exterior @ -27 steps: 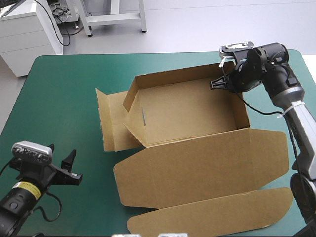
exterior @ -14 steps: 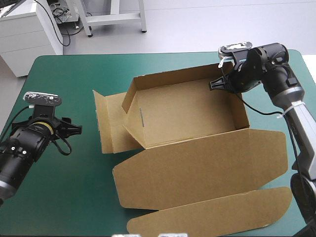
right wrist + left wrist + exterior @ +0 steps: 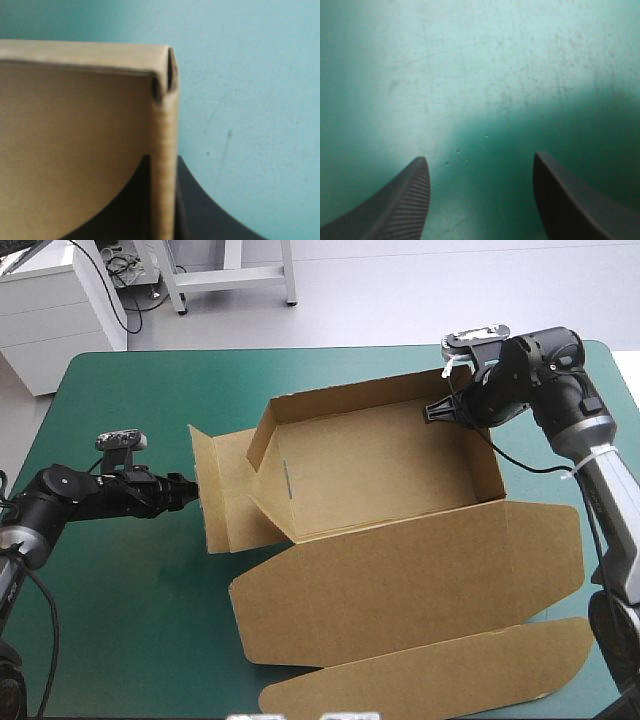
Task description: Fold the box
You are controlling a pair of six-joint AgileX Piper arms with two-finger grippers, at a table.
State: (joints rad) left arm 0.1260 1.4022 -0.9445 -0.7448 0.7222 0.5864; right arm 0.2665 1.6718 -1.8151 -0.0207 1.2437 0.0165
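White cabinet [image 3: 55,320] beyond teal-green table [image 3: 140,640]

I saw the box [image 3: 380,470] right of centre on the table [image 3: 120,630], its lid [image 3: 400,575] flat toward the near edge and a flap [image 3: 225,495] out to its left. My left gripper [image 3: 187,489] sat just left of that flap. My right gripper [image 3: 437,410] straddled the wall [image 3: 162,165] at the far right corner.
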